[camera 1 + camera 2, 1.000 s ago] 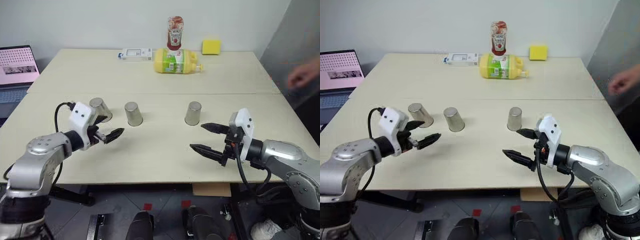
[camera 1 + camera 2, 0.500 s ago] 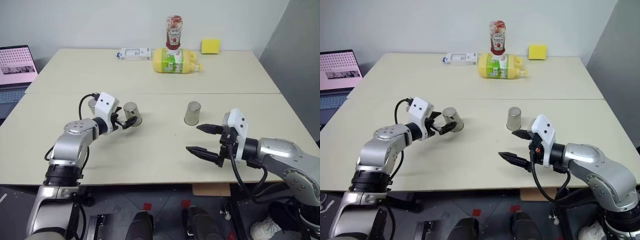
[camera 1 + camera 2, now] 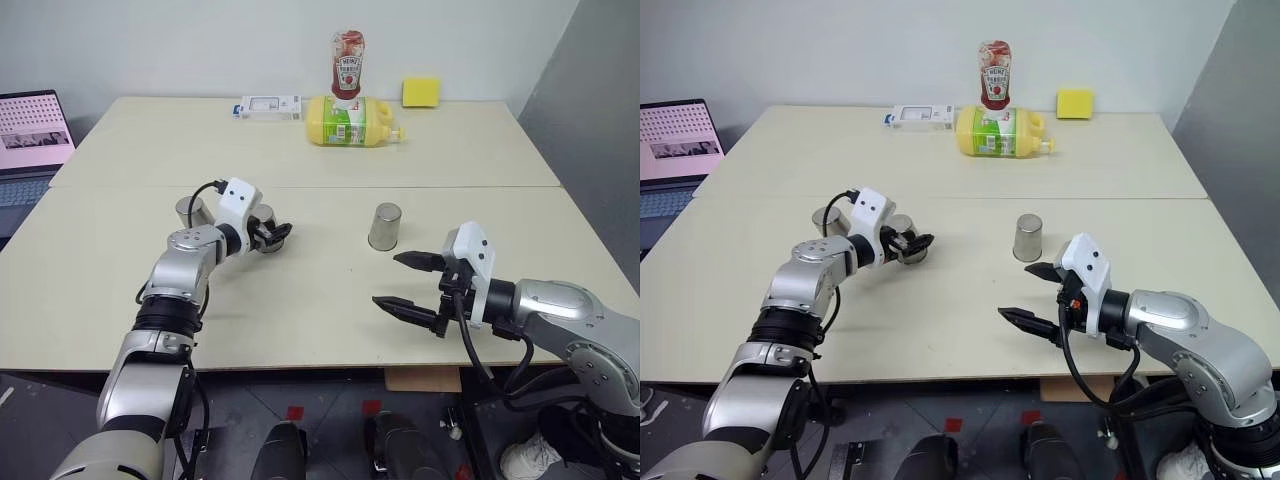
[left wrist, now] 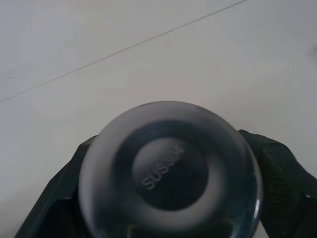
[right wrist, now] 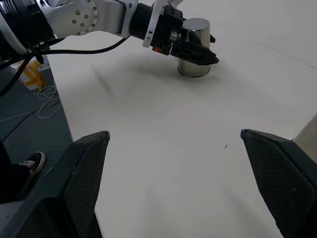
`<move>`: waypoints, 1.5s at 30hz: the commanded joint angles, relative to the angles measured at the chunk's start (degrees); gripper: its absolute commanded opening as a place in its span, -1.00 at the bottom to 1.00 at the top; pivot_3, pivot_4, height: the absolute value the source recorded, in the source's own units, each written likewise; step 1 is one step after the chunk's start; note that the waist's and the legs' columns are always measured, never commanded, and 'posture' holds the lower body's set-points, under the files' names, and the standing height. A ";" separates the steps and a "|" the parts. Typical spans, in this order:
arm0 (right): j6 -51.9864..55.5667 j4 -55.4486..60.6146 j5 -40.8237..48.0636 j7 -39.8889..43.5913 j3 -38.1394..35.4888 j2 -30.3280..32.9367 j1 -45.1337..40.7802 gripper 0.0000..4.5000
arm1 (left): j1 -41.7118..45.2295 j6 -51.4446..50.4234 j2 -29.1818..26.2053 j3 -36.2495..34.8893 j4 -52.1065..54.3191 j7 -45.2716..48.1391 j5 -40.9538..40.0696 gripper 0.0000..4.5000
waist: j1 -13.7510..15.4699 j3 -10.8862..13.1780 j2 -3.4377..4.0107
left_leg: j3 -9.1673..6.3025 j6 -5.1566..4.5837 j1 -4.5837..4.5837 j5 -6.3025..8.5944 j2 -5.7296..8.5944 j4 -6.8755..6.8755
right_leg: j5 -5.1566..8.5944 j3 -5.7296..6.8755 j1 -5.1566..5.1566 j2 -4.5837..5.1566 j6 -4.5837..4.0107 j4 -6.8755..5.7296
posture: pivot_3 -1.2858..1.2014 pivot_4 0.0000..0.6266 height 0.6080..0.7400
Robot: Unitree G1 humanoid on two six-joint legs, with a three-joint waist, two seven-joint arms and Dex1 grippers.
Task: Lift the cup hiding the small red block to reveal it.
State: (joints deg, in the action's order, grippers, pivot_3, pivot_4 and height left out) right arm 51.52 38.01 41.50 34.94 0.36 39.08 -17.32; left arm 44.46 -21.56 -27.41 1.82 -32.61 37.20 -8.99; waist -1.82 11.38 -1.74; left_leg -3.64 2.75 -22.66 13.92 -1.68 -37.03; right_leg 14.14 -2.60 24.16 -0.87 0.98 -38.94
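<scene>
Three alike steel cups stand upside down in a row on the table. My left gripper point(image 3: 274, 236) is shut on the middle cup point(image 3: 266, 218); in the left wrist view its round base point(image 4: 168, 171) sits between the black fingers point(image 4: 285, 173). The cup rests on the table point(image 5: 194, 47). The left cup point(image 3: 189, 211) stands just behind my left wrist and the right cup point(image 3: 384, 227) stands alone. My right gripper point(image 3: 390, 280) hovers wide open, in front of and a little to the right of the right cup. The small red block is hidden.
At the far side of the table point(image 3: 300, 310) are a ketchup bottle point(image 3: 350, 65), a yellow bottle lying on its side point(image 3: 350, 122), a white box point(image 3: 270, 107) and a yellow sponge point(image 3: 422, 92). A laptop point(image 3: 35, 130) sits beyond the left edge.
My left arm reached forward and to the right to the middle cup, and its fingers closed around it. A person's hand at the right edge has gone. The right arm stayed put.
</scene>
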 commanded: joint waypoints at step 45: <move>-2.45 1.13 -0.20 0.24 -0.13 0.14 -0.49 1.00 | -17.17 -14.21 -6.28 -15.72 30.40 -9.99 -5.83 0.98 | 0.09 -0.02 -0.04 | -0.07 0.01 0.06 -0.01 0.00 -0.03 | -0.03 0.03 -0.06 0.01 0.05 -0.01 | 0.03 -0.52 1.00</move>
State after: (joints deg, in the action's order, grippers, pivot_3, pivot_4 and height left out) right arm 50.25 37.82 41.22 34.92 1.33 39.02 -17.42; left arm 26.96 -36.86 -32.14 -11.99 -6.92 26.72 -13.71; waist -1.73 11.36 -1.78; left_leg -3.70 2.75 -22.60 13.92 -1.68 -37.06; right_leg 14.11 -2.59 24.11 -0.85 1.03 -38.95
